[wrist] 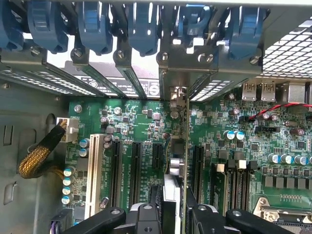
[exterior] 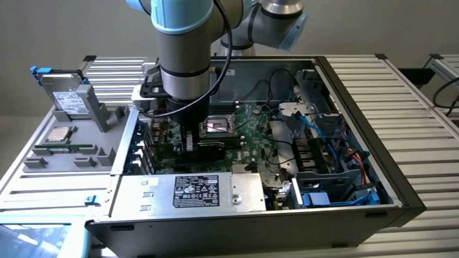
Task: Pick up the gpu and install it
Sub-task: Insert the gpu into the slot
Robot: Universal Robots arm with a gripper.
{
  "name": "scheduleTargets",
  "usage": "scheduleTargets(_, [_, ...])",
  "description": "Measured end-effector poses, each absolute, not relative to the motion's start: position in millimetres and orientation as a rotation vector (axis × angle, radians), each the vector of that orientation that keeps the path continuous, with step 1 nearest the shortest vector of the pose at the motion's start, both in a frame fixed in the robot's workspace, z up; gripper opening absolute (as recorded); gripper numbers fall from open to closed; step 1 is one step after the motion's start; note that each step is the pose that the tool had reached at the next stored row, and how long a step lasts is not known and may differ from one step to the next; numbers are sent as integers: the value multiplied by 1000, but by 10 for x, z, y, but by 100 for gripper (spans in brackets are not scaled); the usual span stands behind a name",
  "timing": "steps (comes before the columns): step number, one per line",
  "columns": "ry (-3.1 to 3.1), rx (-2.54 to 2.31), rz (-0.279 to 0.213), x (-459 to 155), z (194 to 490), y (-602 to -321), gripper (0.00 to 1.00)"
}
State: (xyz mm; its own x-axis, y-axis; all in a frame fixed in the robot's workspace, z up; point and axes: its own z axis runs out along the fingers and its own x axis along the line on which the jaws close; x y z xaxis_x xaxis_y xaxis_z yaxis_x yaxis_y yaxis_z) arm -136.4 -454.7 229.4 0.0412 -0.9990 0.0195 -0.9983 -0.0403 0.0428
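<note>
Open computer case on a slatted metal table. Inside: green motherboard, a silver power supply with a label along the near wall, blue and black cables bunched toward the exterior view's right. On the exterior view's left, outside the case, a grey holder tray with a silver hard drive standing up in it and a processor chip lying flat.

Wrist view: a row of black expansion slots and one white slot on the board, blue latches along the rear bracket row, a yellow braided cable off to one side.

The gpu stands on edge, seen edge-on between the gripper fingers, long axis running toward the rear brackets, its silver end bracket up at the rear slot opening. It sits down among the slots, right at the board — seated or not, cannot tell.

Arm comes straight down into the case, wrist vertical, gripper low over the board — fingers clamped on the gpu from both sides.
</note>
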Motion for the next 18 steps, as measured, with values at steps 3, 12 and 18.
scheduleTargets(3, [-2147,2234,-25,-1368,2290,-4546,36])
scheduleTargets(12, [-2148,2233,-21,-1364,2584,-4546,42])
scheduleTargets(18, [-2148,2232,-20,-1364,2858,-4546,42])
